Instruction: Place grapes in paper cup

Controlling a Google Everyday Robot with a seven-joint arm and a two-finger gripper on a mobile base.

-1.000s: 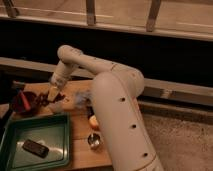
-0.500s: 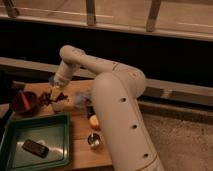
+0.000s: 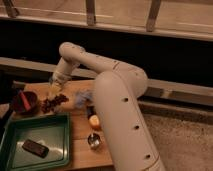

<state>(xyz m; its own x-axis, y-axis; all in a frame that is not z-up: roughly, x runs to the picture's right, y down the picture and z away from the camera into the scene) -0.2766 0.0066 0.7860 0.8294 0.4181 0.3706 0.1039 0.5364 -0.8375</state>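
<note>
The grapes [image 3: 53, 103], a small dark reddish-purple bunch, lie on the wooden table [image 3: 80, 150] just right of a red bowl [image 3: 24, 101]. My gripper [image 3: 54, 90] hangs from the white arm directly above the bunch. I cannot tell how far it is from its top, or whether it touches the grapes. The paper cup does not show clearly; it may be hidden behind the gripper and arm.
A green tray [image 3: 55, 125] holding a dark flat object [image 3: 35, 147] sits at the front left. A bluish item [image 3: 82, 97], an orange object [image 3: 95, 122] and a shiny metal cup [image 3: 93, 140] stand right of the grapes. My arm's large white body [image 3: 122, 115] covers the table's right side.
The gripper has moved slightly sideways. The grapes have shifted slightly; the other things have not moved.
</note>
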